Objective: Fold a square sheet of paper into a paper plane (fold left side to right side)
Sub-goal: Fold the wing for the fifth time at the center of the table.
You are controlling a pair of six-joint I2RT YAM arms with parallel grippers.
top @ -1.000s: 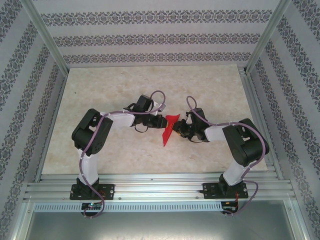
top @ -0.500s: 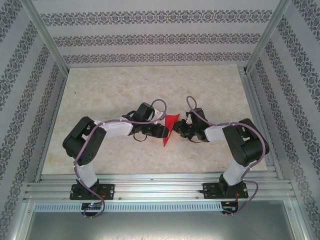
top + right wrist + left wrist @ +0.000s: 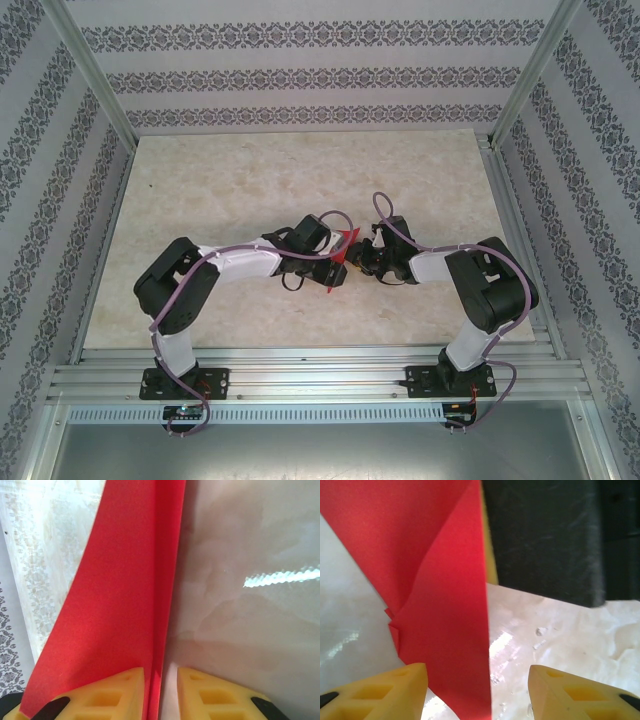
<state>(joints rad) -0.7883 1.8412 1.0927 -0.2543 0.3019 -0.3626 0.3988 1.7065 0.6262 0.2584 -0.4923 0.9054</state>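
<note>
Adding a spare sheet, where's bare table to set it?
Bare: far half of the table, up to the back wall; near strip along the front rail. Crowded: centre, left gripper and right gripper meeting at the red paper.

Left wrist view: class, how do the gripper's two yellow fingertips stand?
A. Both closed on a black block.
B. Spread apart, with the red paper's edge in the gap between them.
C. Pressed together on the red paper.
B: the left gripper has its yellow fingertips well apart, and the red paper runs into the gap between them, unclamped.
</note>
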